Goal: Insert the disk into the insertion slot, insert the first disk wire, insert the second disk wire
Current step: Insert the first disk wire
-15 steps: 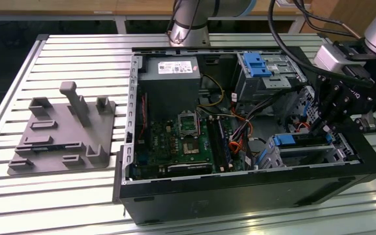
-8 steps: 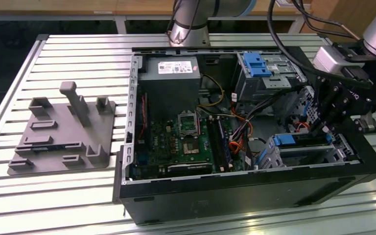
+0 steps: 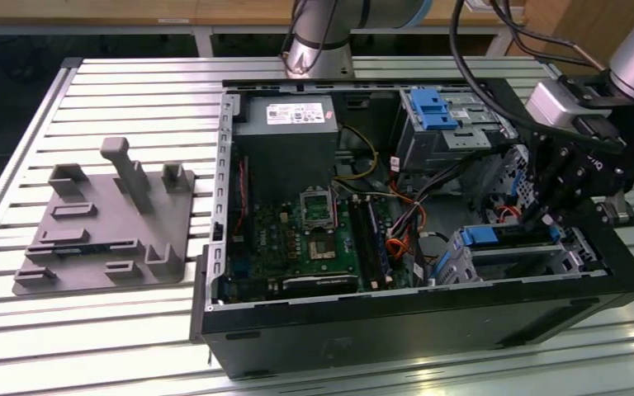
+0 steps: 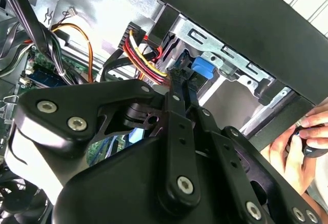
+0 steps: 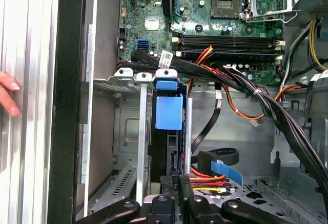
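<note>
The disk sits in the insertion slot at the computer case's corner. The gripper, jaws seemingly pinched on the red-and-yellow disk wire, is on the first-wire step. I'd judge its plug is already at the disk's socket.
</note>
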`<state>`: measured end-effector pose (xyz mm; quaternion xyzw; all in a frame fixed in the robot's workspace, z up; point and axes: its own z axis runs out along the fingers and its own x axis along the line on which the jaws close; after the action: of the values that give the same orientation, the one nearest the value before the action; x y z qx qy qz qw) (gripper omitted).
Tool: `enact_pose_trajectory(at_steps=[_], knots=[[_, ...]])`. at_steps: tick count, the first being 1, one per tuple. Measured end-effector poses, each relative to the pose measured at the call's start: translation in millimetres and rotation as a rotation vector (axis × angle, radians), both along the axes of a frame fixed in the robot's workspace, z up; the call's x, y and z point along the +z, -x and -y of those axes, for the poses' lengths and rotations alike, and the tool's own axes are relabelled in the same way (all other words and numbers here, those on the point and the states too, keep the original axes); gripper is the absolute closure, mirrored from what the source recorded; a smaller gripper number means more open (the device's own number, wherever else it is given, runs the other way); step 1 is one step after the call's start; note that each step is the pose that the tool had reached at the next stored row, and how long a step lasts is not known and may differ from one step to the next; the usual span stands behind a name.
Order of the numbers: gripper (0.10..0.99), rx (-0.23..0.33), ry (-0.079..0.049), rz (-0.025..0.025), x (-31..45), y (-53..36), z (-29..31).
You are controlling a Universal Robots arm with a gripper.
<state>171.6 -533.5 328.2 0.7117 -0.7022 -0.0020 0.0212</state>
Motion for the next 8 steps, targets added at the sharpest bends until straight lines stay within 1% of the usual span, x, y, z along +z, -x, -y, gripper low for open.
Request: enact_pose_trajectory(at_steps=[1, 2, 3, 5, 8], knots=[[0.922, 0.0, 0.0, 0.0, -0.2, 0.1, 0.0], [0.851, 0.0, -0.001, 0.0001, 0.4, 0.2, 0.0], [0.851, 0.0, -0.001, 0.0003, 1.7, 0.2, 0.0], [0.733, 0.0, 0.0, 0.0008, 6.3, 0.3, 0.0], [0.733, 0.0, 0.0, 0.0016, 15.4, 0.3, 0.0]])
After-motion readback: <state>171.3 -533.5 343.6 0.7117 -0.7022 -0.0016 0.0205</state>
